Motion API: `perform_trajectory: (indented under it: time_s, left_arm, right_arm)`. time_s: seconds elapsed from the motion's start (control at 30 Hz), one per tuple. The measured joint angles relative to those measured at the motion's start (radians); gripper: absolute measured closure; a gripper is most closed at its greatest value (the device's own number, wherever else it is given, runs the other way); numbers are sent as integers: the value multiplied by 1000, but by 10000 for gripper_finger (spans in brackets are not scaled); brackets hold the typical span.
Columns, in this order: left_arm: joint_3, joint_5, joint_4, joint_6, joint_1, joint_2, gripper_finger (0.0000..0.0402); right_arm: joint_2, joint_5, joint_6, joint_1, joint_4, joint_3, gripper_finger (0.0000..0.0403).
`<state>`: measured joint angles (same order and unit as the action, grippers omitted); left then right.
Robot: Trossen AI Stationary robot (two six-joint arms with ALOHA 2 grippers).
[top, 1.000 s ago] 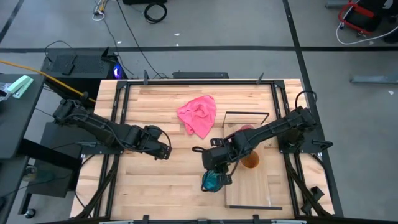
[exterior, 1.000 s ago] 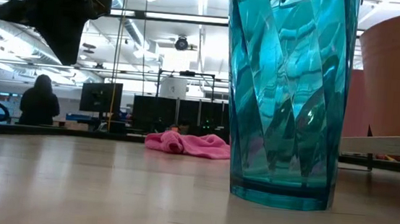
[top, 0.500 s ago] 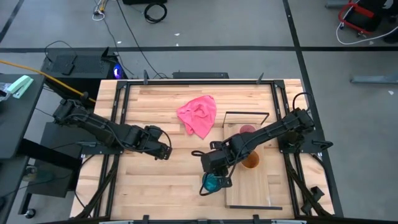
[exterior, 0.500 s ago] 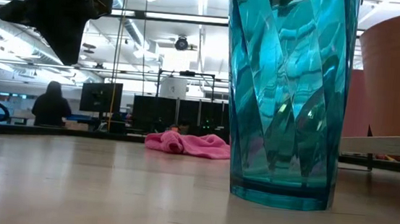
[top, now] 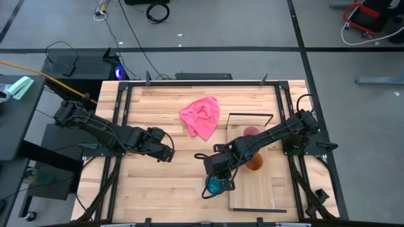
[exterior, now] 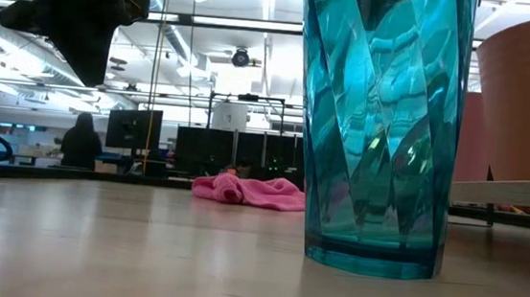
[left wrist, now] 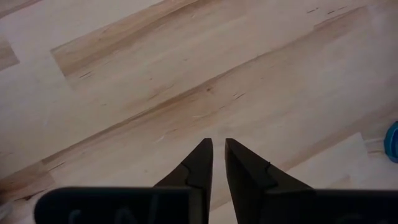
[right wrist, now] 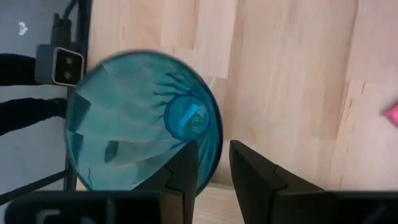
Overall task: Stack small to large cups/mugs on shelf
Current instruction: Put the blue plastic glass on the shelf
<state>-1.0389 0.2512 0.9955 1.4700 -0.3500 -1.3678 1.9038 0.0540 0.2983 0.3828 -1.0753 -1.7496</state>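
My right gripper (right wrist: 213,163) hangs over the teal cup (top: 216,185), which stands on the worktop (top: 158,189) near its front edge, just beside the shelf (top: 259,192) and not on it. One of my fingers (right wrist: 184,168) crosses the cup's rim while the other sits just outside the wall — spread a little, straddling it, nothing pinched yet as far as I can see.

The risk, as I judge it: a grip on one thin glossy wall can slip or twist, and a nudge before the fingers close could tip the cup toward the front edge. Lifted off-centre, it may swing and clip the orange-brown cup (top: 254,162) or the pale pink cup (top: 251,132), both on the shelf close beside my arm.

The teal cup stands upright in the low view, mouth up and base flat on the wood, so its long axis is vertical; the wrist view looks straight down into it.

My left gripper (left wrist: 217,163) waits over bare boards toward the worktop's left side, its fingers nearly together and holding nothing. The pink cloth (top: 201,116) lies toward the back edge — well apart from all this.
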Motion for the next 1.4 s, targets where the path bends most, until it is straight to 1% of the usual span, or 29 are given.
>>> perform_trajectory:
  time_s: [0.2,0.43,0.57,0.73,1.0,1.1,1.17,1.27,1.4]
  left_arm:
    - [0,0,0,0,0,0,353]
    - [0,4,0,0,0,0,347]
    - [0,8,0,1,0,0,349]
    - [0,11,0,1,0,0,356]
    - [0,18,0,3,0,0,354]
    - [0,26,0,3,0,0,354]
    - [0,28,0,3,0,0,356]
    - [0,35,-1,8,0,0,359]
    - [0,37,-5,11,0,0,362]
  right_arm:
    - [0,9,15,0,12,48,303]
    - [0,9,16,0,20,51,307]
    - [0,9,23,0,20,51,334]
    - [0,6,24,-1,21,52,388]
    - [0,-24,20,-2,40,40,395]
    - [0,-23,15,-6,12,-5,395]
    - [0,-23,8,-9,-43,-50,396]
    - [0,-23,-23,-17,-142,-154,396]
    - [0,-24,-38,-30,-266,-328,396]
